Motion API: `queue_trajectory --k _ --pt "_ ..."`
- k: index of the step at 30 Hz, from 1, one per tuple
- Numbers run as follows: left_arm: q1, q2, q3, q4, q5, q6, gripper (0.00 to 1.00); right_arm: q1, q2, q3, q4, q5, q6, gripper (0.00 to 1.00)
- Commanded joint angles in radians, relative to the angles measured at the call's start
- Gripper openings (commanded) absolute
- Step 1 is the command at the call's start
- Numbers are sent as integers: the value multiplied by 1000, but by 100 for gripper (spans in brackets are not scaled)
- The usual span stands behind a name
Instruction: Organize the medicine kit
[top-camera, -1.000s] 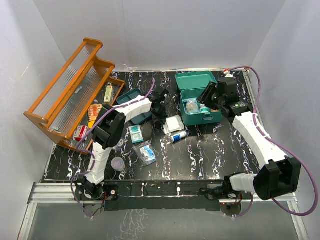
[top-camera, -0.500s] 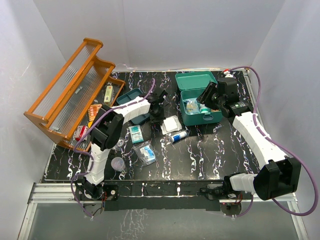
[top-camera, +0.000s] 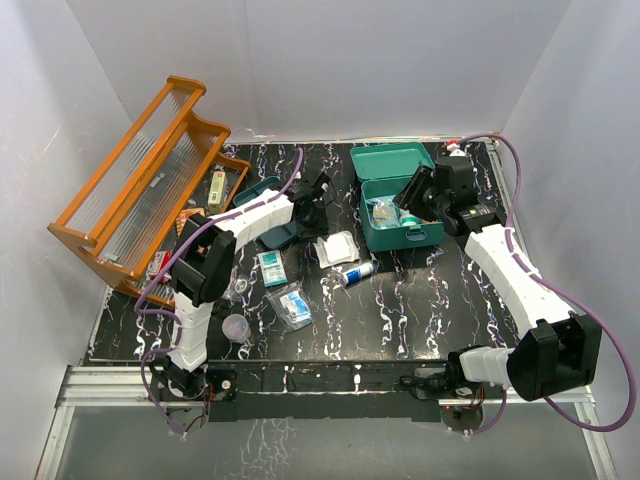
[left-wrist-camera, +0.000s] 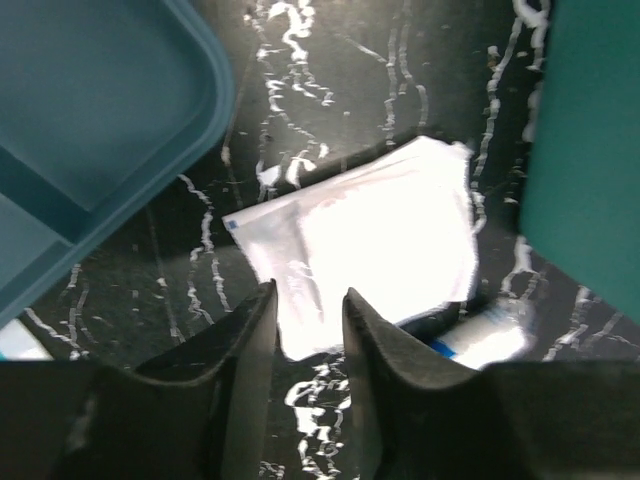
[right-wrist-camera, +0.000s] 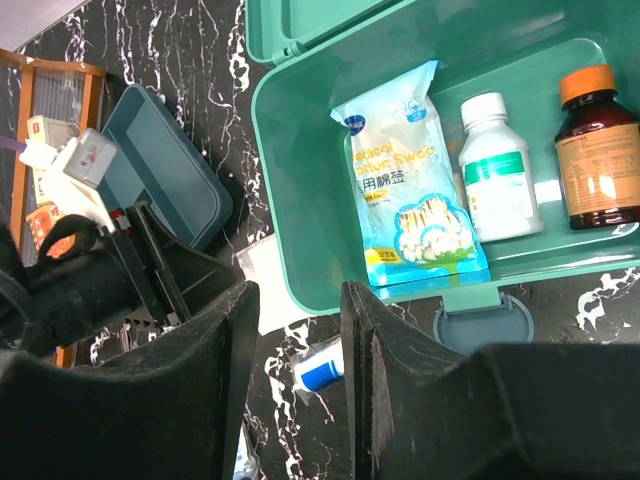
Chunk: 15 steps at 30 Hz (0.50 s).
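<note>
the medicine kit (top-camera: 382, 240) is placed at the far right of the counter (top-camera: 430, 300), with its hinged lid raised toward the far side. inside it, a bag of cotton swabs (right-wrist-camera: 410, 190), a white bottle (right-wrist-camera: 497, 165) and a brown bottle (right-wrist-camera: 600, 150) with an orange cap are laid side by side. the matching insert tray (top-camera: 255, 190) is set apart from the box, to its left and near the orange rack (top-camera: 140, 180), and is partly covered by the left arm.

the left gripper (left-wrist-camera: 307, 295) is held over the counter between the tray and the box, just above the left edge of a white packet (left-wrist-camera: 370, 240). its jaws are parted by a narrow gap and nothing is gripped between them. a blue and white tube (left-wrist-camera: 490, 335) is seen just beside the packet's near right edge.

the right gripper (right-wrist-camera: 298, 290) is held above the left part of the open box. its jaws are likewise set slightly apart, with nothing between them. whether anything is touched by either gripper cannot be told.
</note>
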Motion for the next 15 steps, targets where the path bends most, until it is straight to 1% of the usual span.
queue_trajectory --k 1,4,7,9,10,13,15 --pt "4 -72 -9 23 97 -67 36 -3 -36 -15 49 10 -3 36" --pt "4 -39 4 -1 114 -88 42 -4 -42 -24 50 11 -2 36" --pt "4 -25 16 -42 73 -105 50 -3 -48 -27 49 14 -3 36" --pt "4 -25 13 -41 57 -103 55 -2 -51 -29 49 18 -3 36" --pt "4 -22 10 -34 63 -101 56 -2 -53 -30 50 20 -3 36" --pt "4 7 23 -34 80 -98 55 -2 -53 -28 50 20 -5 36" --pt "3 27 33 -35 83 -98 50 -3 -51 -26 49 20 -8 36"
